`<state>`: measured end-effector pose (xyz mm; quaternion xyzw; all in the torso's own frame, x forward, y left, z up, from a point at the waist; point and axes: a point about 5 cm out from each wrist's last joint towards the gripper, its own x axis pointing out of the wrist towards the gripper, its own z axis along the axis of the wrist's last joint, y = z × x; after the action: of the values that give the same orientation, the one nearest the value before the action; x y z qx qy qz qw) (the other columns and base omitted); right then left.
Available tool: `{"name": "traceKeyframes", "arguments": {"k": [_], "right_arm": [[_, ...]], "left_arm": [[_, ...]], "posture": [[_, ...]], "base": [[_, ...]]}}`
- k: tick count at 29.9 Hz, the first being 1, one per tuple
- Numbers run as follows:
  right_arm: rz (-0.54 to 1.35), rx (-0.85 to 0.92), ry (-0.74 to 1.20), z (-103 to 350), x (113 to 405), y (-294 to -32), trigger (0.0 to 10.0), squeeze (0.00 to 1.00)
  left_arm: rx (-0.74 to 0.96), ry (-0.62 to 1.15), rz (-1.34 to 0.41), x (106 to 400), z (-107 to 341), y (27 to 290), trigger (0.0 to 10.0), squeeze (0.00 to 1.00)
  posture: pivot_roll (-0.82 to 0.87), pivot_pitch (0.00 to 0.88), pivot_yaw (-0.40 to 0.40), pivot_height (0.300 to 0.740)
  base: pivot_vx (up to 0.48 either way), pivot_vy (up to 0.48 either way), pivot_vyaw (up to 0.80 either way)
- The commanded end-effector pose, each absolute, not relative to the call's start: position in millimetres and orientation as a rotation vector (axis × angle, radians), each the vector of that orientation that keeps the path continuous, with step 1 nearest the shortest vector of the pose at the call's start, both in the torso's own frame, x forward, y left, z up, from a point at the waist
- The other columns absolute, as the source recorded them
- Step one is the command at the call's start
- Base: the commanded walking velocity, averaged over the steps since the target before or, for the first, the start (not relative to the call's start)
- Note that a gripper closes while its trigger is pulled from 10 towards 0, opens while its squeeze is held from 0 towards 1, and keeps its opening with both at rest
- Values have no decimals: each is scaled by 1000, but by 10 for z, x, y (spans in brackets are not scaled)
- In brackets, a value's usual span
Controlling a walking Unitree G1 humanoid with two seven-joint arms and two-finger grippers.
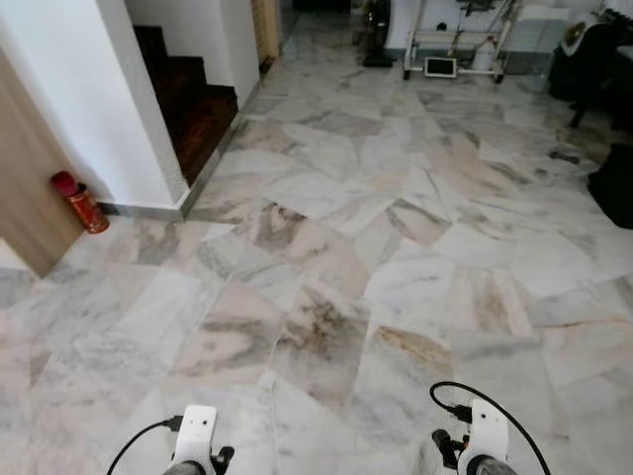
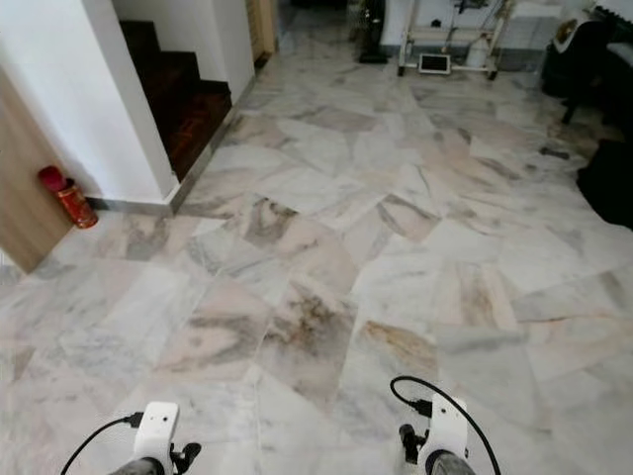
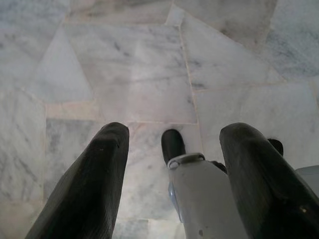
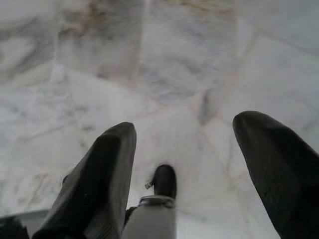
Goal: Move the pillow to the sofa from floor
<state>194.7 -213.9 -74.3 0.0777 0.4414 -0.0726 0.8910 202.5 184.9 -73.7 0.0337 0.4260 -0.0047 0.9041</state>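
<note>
Marble floor (image 1: 326, 247) spreads across the head views, its polished slabs irregular in shape, white and grey with brown and pinkish veins. No pillow or sofa can be made out, so its place relative to either hand cannot be told. Both arms hang low at the bottom edge. In the wrist views the left hand (image 3: 172, 164) and the right hand (image 4: 187, 164) each point down at bare marble, their thick, matte black fingers spread apart and holding nothing. At the left of the frame a red cylindrical can (image 1: 81, 202) stands on the floor against a wooden panel (image 1: 25, 188) beside a white wall (image 1: 89, 99). Dark wooden stairs (image 1: 193, 104) rise at the upper left. A white wheeled frame (image 1: 457, 45) stands at the top.
</note>
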Motion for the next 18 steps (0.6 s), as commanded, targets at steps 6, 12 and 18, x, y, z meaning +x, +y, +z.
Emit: {"name": "traceKeyframes", "arguments": {"k": [6,12,18], "right_arm": [[-133,168,942,-734,1975,-2136,10000,0],[-111,147,965,-749,1936,-2164,10000,0],[-95,156,957,-736,1965,-2148,10000,0]], "left_arm": [[53,905,0,1976,-771,1816,10000,0],[52,930,10,1895,-811,1841,10000,0],[66,938,-1,1901,-810,1843,10000,0]], "posture": [[-1,0,-19,740],[2,0,-18,740],[-10,0,-7,740]], "base": [[0,0,800],[0,0,800],[0,0,800]]}}
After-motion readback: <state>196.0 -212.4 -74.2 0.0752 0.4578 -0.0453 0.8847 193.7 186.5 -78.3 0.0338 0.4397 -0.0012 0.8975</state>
